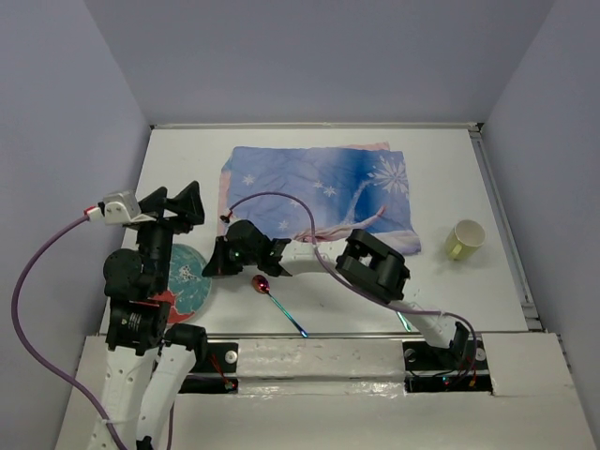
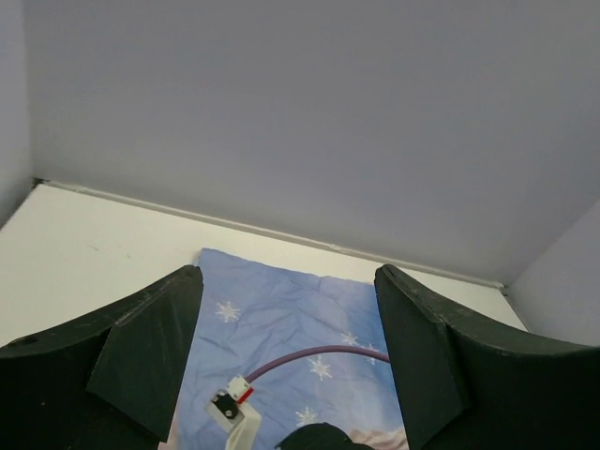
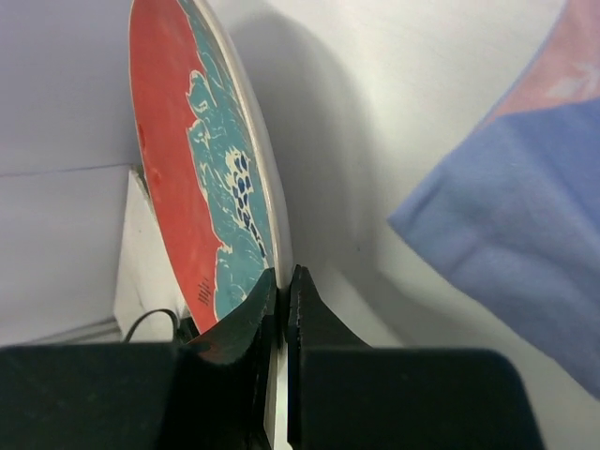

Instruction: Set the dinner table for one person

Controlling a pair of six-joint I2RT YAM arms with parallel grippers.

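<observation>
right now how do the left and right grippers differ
The left gripper is wide open and holds nothing; the right gripper is shut on the rim of the plate. The left gripper faces out over the placemat; the right gripper sits low at the dinner table's left side, its arm stretched across. Both have dark two-finger jaws.

2 black arms (image 1: 141,272), purple cables (image 1: 272,194), white bases (image 1: 131,384)

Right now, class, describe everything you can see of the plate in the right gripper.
The plate is round and thin, with a pale rim and a face printed in red and teal. The right gripper is shut on its rim. It is at the near left of the table, left of the blue placemat, partly hidden by the left arm.
</observation>
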